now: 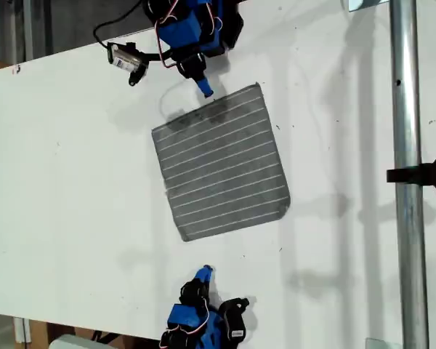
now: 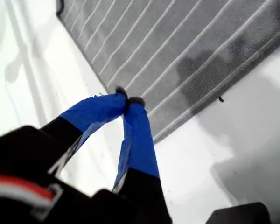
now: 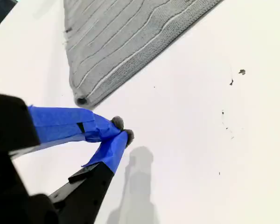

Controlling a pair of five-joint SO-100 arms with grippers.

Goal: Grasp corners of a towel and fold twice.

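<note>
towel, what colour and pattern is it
The towel is dark grey with thin, evenly spaced white stripes, clearest in the exterior view.

The towel (image 1: 221, 163) is soft matt grey cloth, ribbed with thin white stripes and a woven hem. The tabletop (image 1: 73, 182) under it is smooth white with a faint sheen. Beside the towel, a shiny metal pole (image 1: 409, 218). Matt blue tape wraps the fingers (image 2: 137, 135).

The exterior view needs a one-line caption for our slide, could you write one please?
Striped grey towel lies flat and unfolded on the white table between two blue arms, both grippers shut and empty.
</note>
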